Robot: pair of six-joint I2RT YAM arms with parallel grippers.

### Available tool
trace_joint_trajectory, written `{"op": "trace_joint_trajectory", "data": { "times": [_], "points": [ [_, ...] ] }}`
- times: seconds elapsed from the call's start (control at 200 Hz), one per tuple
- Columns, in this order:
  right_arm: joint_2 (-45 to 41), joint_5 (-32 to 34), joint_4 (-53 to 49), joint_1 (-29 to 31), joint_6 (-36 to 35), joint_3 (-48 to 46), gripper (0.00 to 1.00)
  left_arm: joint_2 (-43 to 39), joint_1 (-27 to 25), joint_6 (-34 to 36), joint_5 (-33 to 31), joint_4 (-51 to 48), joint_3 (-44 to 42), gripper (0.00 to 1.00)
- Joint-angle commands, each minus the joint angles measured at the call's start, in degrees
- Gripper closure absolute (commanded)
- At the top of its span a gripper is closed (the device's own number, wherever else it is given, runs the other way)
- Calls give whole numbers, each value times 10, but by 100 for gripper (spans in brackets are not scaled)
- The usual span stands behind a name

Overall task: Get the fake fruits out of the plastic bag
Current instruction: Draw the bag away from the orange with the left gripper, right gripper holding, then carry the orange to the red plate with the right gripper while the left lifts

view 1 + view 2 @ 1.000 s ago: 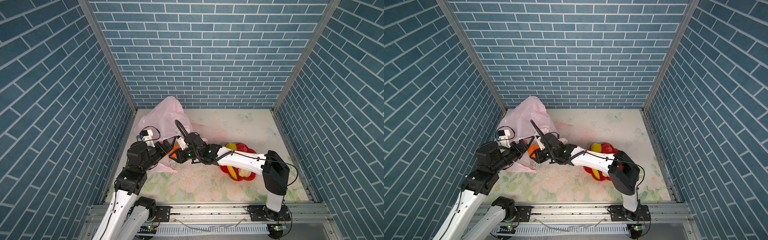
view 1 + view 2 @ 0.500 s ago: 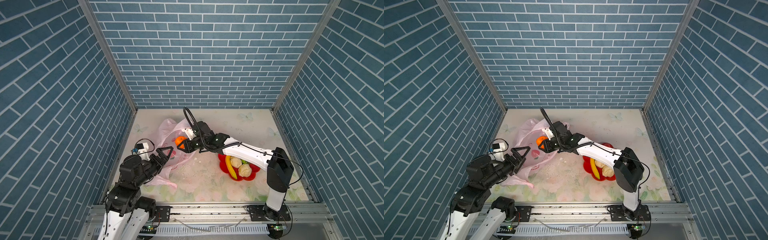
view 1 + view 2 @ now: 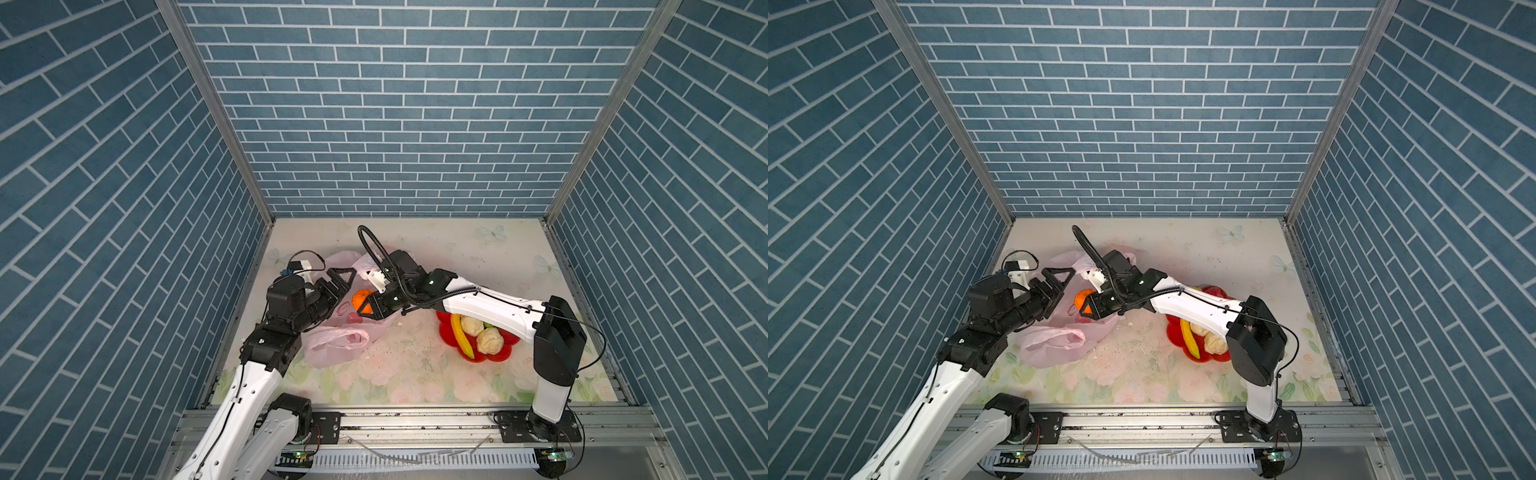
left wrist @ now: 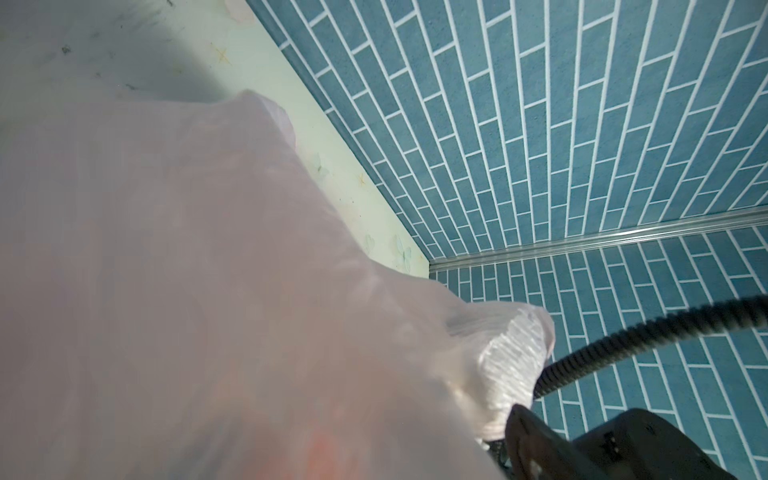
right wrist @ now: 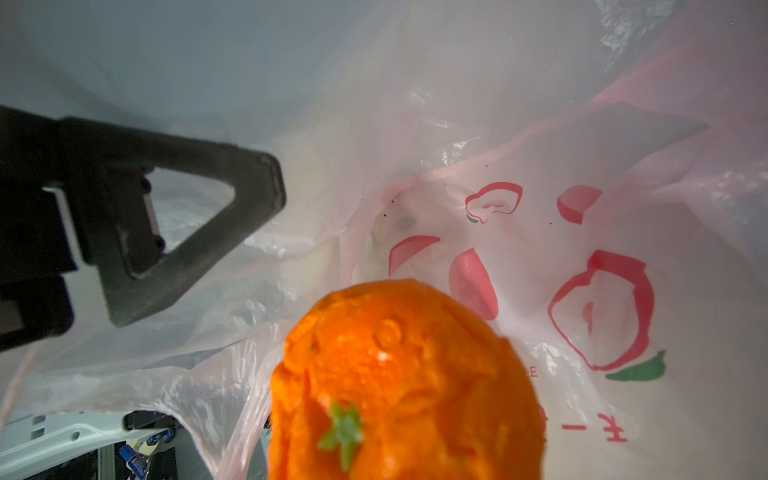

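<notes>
**A:** Up front, banana (image 3: 460, 337) and cream balls (image 3: 490, 340) are parked on the red plate (image 3: 508, 352), plastic bag (image 3: 332, 350) slumped beside it.

**B:** Yep. Further back, orange (image 3: 360, 296) is pinched by the right end effector (image 3: 363, 306) over the bag; left end effector (image 3: 338, 286) is spread wide.

Floral tabletop (image 3: 415, 374): pink bag (image 3: 336, 345), red plate (image 3: 445, 332)

Red characters (image 5: 598, 432) (unreadable) on plastic bag (image 5: 540, 124)

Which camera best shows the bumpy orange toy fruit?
Right wrist: the orange toy fruit fills the foreground. Both top views show it small in the right gripper; the pink plastic bag hides it from left wrist.
</notes>
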Motion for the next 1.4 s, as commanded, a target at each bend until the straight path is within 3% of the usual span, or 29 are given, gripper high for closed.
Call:
{"op": "trace_joint_trajectory", "data": {
  "times": [0.0, 0.28, 0.575, 0.705, 0.93, 1.395],
  "points": [
    [2, -16, -11, 5, -14, 14, 92, 11, -3, 22, -17, 55, 11, 7],
    [11, -20, -8, 14, -5, 20, 93, 20, -17, 21, -61, 129, -2, 14],
    [21, -23, -23, 27, -7, 29, 93, 68, -23, 19, -65, 202, 5, 64],
    [24, -24, -29, 29, -9, 30, 94, 78, -26, 13, -84, 227, 5, 77],
    [34, -27, -48, 40, -19, 36, 94, 106, -26, -5, -127, 284, 16, 83],
    [53, -34, -51, 52, -21, 43, 95, 205, -26, -37, -125, 358, 90, 84]
  ]
}}
